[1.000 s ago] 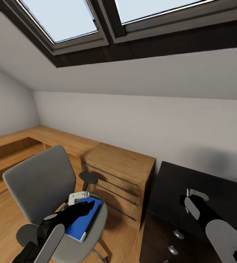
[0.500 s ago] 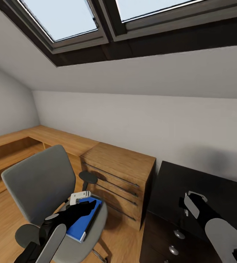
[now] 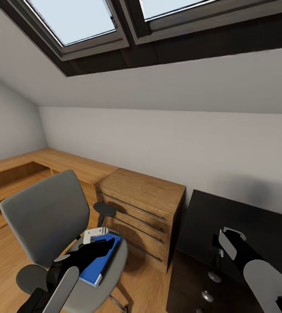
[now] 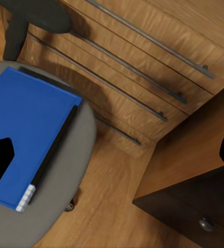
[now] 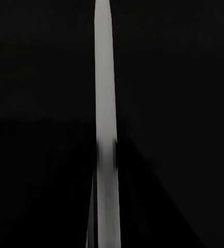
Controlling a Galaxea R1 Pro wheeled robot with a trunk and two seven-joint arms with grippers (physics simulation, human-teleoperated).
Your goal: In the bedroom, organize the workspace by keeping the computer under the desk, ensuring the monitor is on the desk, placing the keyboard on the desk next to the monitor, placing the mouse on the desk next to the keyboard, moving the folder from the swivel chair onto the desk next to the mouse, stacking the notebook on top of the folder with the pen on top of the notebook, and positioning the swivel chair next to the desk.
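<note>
blue folder [image 3: 98, 258] flat on swivel chair [image 3: 45, 217] seat, left pincer [image 3: 98, 234] just above it

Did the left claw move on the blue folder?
No. The left claw hangs over the same spot of the folder on the chair; the camera tilted slightly.

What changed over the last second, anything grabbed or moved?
The left gripper eased slightly toward the chest of drawers above the blue folder; the right gripper sank a little over the dark cabinet. The head camera tilted slightly. Nothing was grabbed or released: the folder stays flat on the swivel chair seat.
</note>
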